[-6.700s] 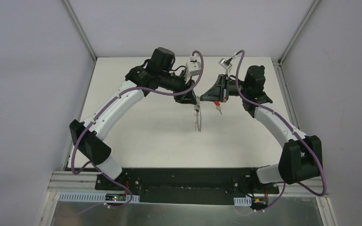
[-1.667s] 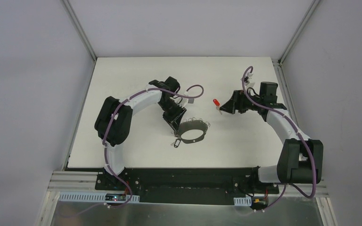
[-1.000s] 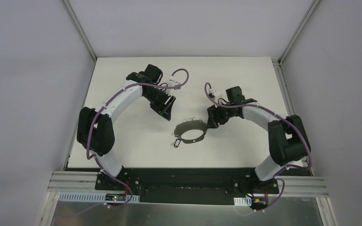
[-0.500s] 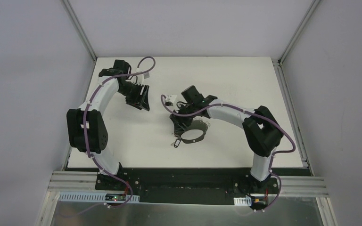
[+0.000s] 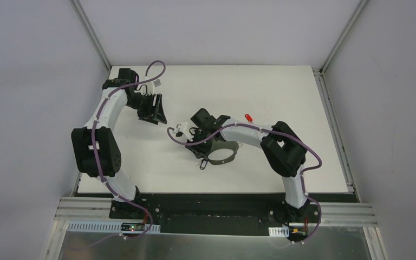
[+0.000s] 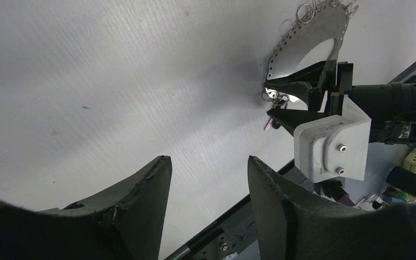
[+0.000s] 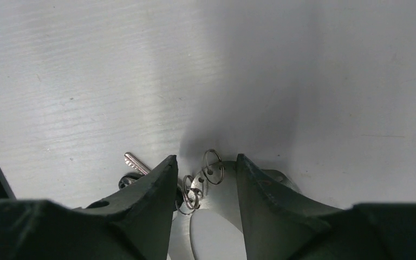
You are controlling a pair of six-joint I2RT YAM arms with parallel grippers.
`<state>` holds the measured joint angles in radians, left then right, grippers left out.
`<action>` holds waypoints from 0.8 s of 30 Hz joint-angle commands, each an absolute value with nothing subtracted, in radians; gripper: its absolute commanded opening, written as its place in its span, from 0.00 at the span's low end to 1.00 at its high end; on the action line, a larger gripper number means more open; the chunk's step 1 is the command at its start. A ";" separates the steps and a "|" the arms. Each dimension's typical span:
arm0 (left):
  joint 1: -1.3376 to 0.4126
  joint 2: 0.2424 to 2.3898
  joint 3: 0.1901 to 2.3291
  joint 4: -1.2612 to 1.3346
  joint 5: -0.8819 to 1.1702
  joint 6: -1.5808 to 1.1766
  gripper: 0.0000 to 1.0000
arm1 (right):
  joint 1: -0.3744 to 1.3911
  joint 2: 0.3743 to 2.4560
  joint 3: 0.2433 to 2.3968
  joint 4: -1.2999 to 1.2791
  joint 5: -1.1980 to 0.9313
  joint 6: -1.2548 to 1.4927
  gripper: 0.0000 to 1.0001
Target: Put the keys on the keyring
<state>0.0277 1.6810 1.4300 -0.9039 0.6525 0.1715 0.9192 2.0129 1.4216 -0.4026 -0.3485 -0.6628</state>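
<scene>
Keyring (image 5: 223, 161), a thin grey oval band, lies flat on the white worktop (image 5: 281, 92), with its left end between the right fingers (image 5: 197, 147).

Farthest left in the overhead view, the left fingers (image 5: 154, 111) hang over bare worktop, well away from the ring and up-left of it. The left wrist camera shows these fingers (image 6: 141, 195) spread apart with nothing between them. Far ahead of them in that view, the keyring (image 6: 325, 24) gleams beside the other arm's fingers.

Next to the right, the right arm reaches across to the ring's left end. Its wrist camera shows the right fingers (image 7: 146, 206) standing apart, one on each side of that end. The keyring (image 7: 216, 192) shows in the gap, but the fingers are not pressed onto it. Small silver wire loops (image 7: 212, 162) sit on the band in the same gap.

Just outside the left-hand finger in that view lies the dark-tagged key (image 7: 134, 161). Its silver shaft points away across the worktop, and its dark head is partly hidden by the finger. From overhead, this key (image 5: 202, 164) sits just below the right fingers, at the ring's lower left. Whether it is threaded on a loop cannot be told.

Farthest right, the red-headed key (image 5: 247, 117) lies alone on the worktop, beyond the ring and apart from both sets of fingers.
</scene>
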 commanded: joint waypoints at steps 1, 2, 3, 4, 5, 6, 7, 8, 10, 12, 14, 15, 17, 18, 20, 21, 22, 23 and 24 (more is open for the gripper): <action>0.033 1.646 1.456 -0.927 0.710 0.160 0.55 | 0.931 2.026 1.463 -0.448 -0.293 -0.709 0.44; 0.033 1.647 1.456 -0.925 0.714 0.160 0.55 | 0.930 2.028 1.464 -0.449 -0.288 -0.711 0.41; 0.034 1.647 1.456 -0.925 0.717 0.159 0.55 | 0.932 2.028 1.464 -0.450 -0.285 -0.714 0.39; 0.034 1.650 1.456 -0.925 0.721 0.157 0.55 | 0.931 2.028 1.466 -0.453 -0.282 -0.718 0.36; 0.034 1.650 1.456 -0.925 0.723 0.157 0.55 | 0.933 2.028 1.467 -0.456 -0.278 -0.720 0.33; 0.034 1.653 1.457 -0.925 0.728 0.153 0.55 | 0.932 2.026 1.468 -0.458 -0.273 -0.724 0.30; 0.034 1.656 1.458 -0.926 0.732 0.152 0.55 | 0.932 2.022 1.468 -0.459 -0.267 -0.728 0.26; 0.034 1.659 1.460 -0.925 0.735 0.151 0.55 | 0.931 2.019 1.468 -0.461 -0.266 -0.732 0.24; 0.034 1.662 1.463 -0.926 0.738 0.147 0.55 | 0.932 2.016 1.471 -0.464 -0.264 -0.734 0.18; 0.034 1.663 1.466 -0.927 0.741 0.147 0.55 | 0.932 2.016 1.475 -0.469 -0.264 -0.738 0.11; 0.033 1.664 1.467 -0.928 0.743 0.147 0.55 | 0.932 2.012 1.482 -0.474 -0.265 -0.739 0.05; 0.034 1.664 1.468 -0.929 0.744 0.149 0.55 | 0.932 2.009 1.483 -0.475 -0.267 -0.740 0.02; 0.034 1.668 1.475 -0.936 0.751 0.158 0.55 | 0.932 2.003 1.488 -0.476 -0.268 -0.742 0.00; 0.034 1.671 1.481 -0.941 0.760 0.167 0.55 | 0.933 1.998 1.490 -0.478 -0.269 -0.742 0.00; 0.033 1.674 1.493 -0.953 0.776 0.187 0.55 | 0.929 1.984 1.493 -0.480 -0.273 -0.743 0.00; 0.032 1.676 1.499 -0.956 0.784 0.196 0.55 | 0.927 1.977 1.493 -0.480 -0.278 -0.740 0.00; 0.032 1.675 1.507 -0.959 0.794 0.210 0.55 | 0.924 1.967 1.493 -0.481 -0.290 -0.737 0.00; 0.032 1.674 1.512 -0.962 0.810 0.224 0.55 | 0.919 1.955 1.491 -0.484 -0.304 -0.733 0.00; 0.032 1.674 1.518 -0.964 0.824 0.239 0.55 | 0.912 1.941 1.491 -0.485 -0.317 -0.725 0.00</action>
